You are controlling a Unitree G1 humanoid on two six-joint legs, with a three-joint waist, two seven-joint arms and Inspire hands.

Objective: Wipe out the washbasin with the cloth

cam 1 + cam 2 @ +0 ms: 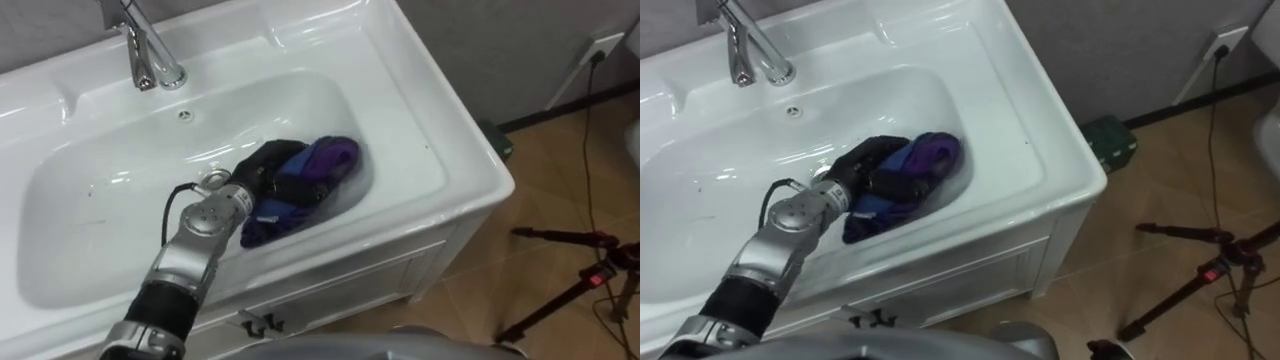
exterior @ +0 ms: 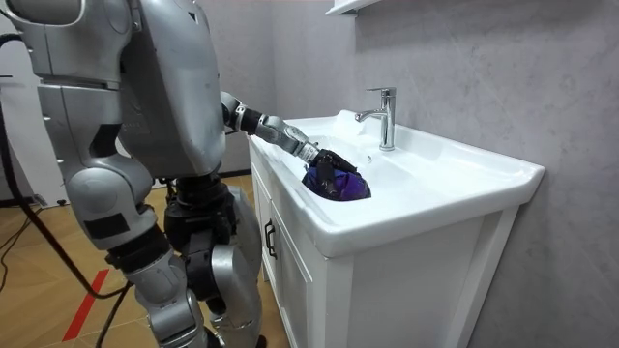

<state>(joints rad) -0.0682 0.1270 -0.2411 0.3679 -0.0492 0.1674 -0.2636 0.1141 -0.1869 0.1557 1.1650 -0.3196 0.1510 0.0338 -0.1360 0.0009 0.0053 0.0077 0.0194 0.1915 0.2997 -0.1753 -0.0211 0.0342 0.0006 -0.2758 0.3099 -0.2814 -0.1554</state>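
Observation:
A white basin [image 1: 420, 110] is set in a white cabinet, and I stand at its front. A blue and purple cloth [image 1: 325, 165] lies bunched against the bowl's right inner wall. My left hand [image 1: 268, 165], dark in colour, reaches in from the lower left and lies on the cloth with its fingers curled into the folds. In the room view the same hand [image 2: 324, 162] presses the cloth [image 2: 350, 187] near the basin's near end. The right eye view shows the hand [image 1: 865, 160] and the cloth [image 1: 932, 152] the same way.
A chrome faucet [image 1: 150, 55] stands at the basin's back rim, with an overflow hole [image 1: 184, 114] below it. On the wooden floor to the right are a tripod [image 1: 580, 280] and a dark green box [image 1: 500, 140]. A wall socket [image 1: 605, 45] holds a cable.

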